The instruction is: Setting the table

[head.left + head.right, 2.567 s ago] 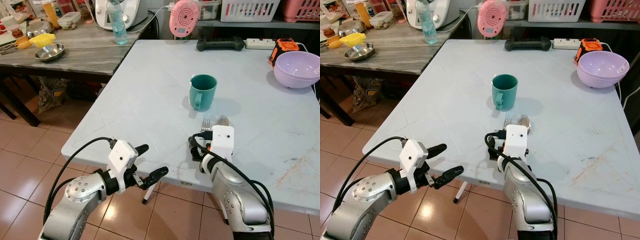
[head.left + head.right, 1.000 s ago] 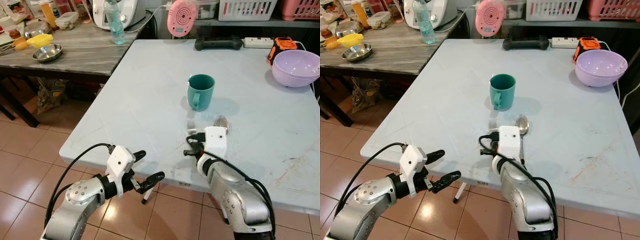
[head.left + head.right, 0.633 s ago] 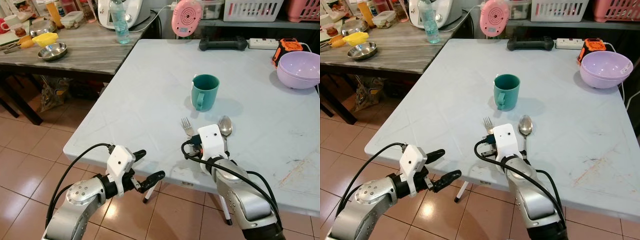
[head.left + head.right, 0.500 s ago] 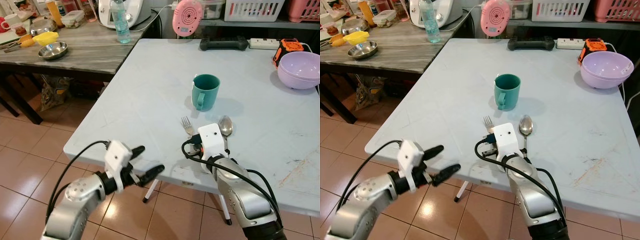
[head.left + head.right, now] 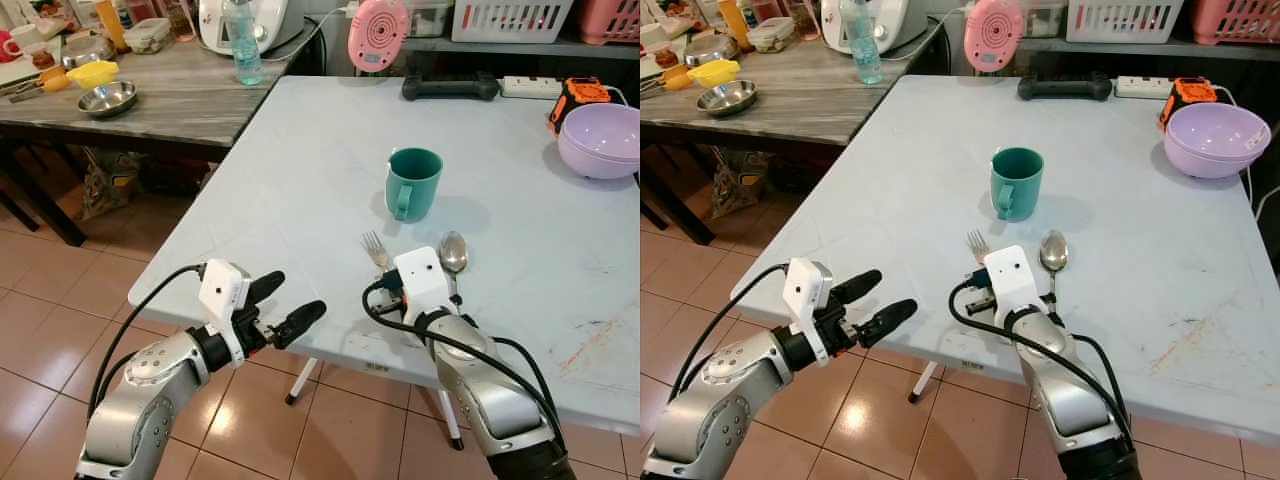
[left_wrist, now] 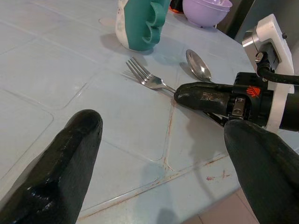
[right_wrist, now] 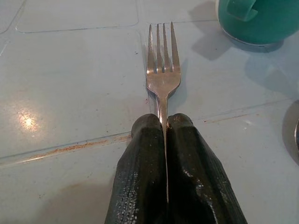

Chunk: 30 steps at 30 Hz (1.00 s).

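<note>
Steel fork (image 7: 163,77): you have it pinched by the handle, lying flat on the table (image 5: 300,170) just this side of the green mug (image 5: 412,184), tines pointing toward the mug.
Right gripper (image 7: 166,128): your two black fingers are pressed together on the fork handle, nearer you than the mug.
Left gripper (image 5: 283,305): its fingers are spread with nothing between them; they hang over the table just inside the near edge, well to the left of the mug.
Spoon (image 5: 453,252): it lies just right of the fork, bowl toward the mug, on the table.
Done so far: by the look of it, you have mug, fork and spoon grouped as one place setting near the front edge.
Left to do: I judge you must let go of the fork and draw the right arm clear; the purple bowl (image 5: 598,140), far right of the mug, may belong at the setting too.
Beyond the mug: a black bar-shaped thing (image 5: 450,86), a white power strip (image 5: 524,87), a pink round appliance (image 5: 378,35).
Side table left of the mug: a metal dish (image 5: 107,98), a water bottle (image 5: 242,42).
Writing: you can read no brand or label anywhere; a small sticker under the table edge is too small to make out.
</note>
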### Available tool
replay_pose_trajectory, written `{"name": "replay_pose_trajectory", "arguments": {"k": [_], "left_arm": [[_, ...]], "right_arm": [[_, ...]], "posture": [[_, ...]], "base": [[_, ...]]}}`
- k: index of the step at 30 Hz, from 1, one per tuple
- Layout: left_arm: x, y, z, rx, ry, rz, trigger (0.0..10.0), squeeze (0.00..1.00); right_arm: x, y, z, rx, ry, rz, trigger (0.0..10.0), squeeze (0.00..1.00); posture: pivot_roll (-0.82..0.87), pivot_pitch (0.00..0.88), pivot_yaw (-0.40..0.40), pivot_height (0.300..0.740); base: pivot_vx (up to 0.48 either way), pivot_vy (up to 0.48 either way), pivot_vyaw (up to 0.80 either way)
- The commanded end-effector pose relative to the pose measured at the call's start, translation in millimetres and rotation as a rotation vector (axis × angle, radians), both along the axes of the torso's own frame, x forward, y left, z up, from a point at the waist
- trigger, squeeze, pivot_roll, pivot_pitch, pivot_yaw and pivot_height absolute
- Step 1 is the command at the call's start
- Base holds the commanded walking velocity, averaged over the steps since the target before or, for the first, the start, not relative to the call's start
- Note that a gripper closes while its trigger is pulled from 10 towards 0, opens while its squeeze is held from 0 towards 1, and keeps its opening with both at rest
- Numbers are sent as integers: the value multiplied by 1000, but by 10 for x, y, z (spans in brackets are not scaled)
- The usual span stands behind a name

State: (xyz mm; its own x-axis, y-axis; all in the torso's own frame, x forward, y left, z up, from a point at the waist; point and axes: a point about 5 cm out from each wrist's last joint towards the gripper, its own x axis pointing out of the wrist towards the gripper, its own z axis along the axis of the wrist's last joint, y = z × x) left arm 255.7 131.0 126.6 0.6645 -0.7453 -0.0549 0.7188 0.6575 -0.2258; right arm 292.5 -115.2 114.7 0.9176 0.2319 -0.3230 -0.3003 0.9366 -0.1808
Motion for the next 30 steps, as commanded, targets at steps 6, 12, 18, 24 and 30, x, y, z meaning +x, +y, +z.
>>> {"name": "replay_pose_trajectory", "arguments": {"k": [6, 12, 18, 24, 30], "left_arm": [[-6, 32, 9, 4, 3, 11, 10000, 0], [-6, 32, 9, 4, 3, 11, 10000, 0], [-5, 17, 36, -17, 21, 9, 10000, 0], [4, 9, -70, 50, 16, 8, 10000, 0], [12, 15, -54, 56, -10, 31, 10000, 0]], "right_arm": [[-40, -13, -162, -18, 79, -3, 0, 0], [-40, -13, -162, -18, 79, -3, 0, 0], [-40, -12, -170, -24, 71, 1, 0, 0], [-38, -27, 62, 108, -133, -125, 10000, 0], [-39, -27, 159, 138, -201, -138, 10000, 0]], "posture": [[-113, 108, 109, 740], [-113, 108, 109, 740], [-113, 108, 109, 740], [-118, 93, 115, 740], [-120, 91, 116, 740]], "base": [[0, 0, 0], [0, 0, 0], [0, 0, 0], [0, 0, 0], [0, 0, 0]]}}
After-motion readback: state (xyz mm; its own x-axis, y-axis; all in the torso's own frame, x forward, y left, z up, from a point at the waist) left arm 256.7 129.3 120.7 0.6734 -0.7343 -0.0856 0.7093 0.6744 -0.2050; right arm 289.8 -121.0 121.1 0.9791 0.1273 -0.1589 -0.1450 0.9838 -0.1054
